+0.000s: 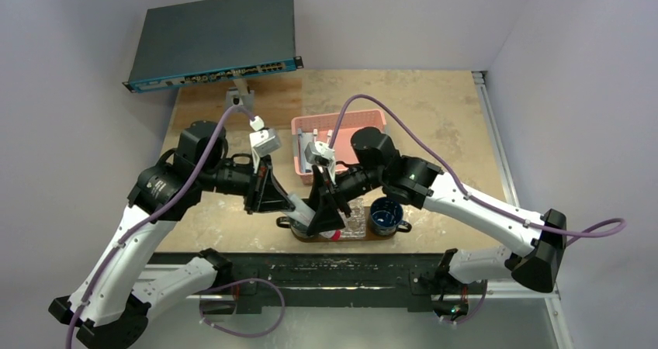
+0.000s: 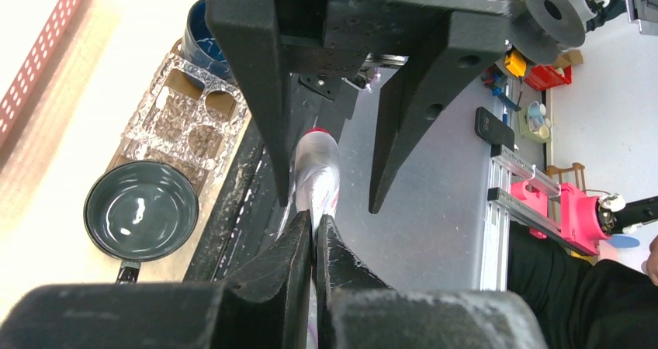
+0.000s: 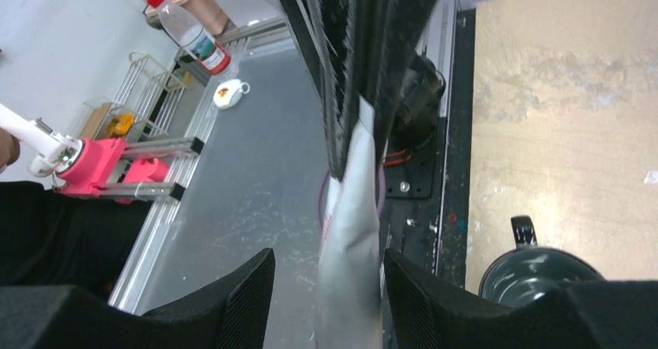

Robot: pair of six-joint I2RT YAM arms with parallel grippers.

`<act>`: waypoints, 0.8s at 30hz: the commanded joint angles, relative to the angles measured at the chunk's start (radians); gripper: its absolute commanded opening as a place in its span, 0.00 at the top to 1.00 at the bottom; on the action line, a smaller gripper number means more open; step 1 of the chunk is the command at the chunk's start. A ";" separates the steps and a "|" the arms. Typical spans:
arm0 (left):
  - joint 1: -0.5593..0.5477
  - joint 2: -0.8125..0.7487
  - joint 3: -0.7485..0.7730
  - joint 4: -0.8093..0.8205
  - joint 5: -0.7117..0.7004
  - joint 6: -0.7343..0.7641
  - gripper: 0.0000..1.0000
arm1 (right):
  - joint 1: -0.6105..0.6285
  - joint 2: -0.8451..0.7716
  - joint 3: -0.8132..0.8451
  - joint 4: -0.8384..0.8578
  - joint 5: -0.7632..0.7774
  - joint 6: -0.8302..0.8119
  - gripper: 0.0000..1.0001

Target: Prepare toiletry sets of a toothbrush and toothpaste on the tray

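Note:
A silver-grey toothpaste tube (image 2: pixel 318 171) with a red cap hangs between my two grippers, high above the dark brown tray (image 1: pixel 390 236). My left gripper (image 2: pixel 313 219) is shut on the tube's flat crimped end. My right gripper (image 3: pixel 327 257) is open, its fingers on either side of the tube (image 3: pixel 349 240); there is a clear gap on its left and the tube lies close to its right finger. From above, both grippers (image 1: pixel 291 205) (image 1: pixel 326 223) meet over the tray's left half. Slim toothbrush handles can be made out in the pink basket.
A clear plastic holder (image 1: pixel 354 221) and a dark blue mug (image 1: pixel 386 215) stand on the tray. Another dark mug (image 2: pixel 140 209) sits at the tray's other end. The pink lattice basket (image 1: pixel 365 124) lies behind the arms. The table's black front rail (image 1: pixel 326 267) is well below the grippers.

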 commanded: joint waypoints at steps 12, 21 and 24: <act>-0.005 -0.025 0.035 0.057 -0.005 -0.006 1.00 | 0.009 -0.053 -0.069 0.015 -0.019 0.001 0.69; -0.005 -0.005 0.033 0.046 0.002 -0.016 1.00 | 0.010 -0.056 -0.060 0.025 -0.010 0.001 0.92; -0.004 0.008 0.032 0.042 0.002 -0.016 0.92 | 0.010 -0.057 -0.053 0.022 -0.009 0.000 0.94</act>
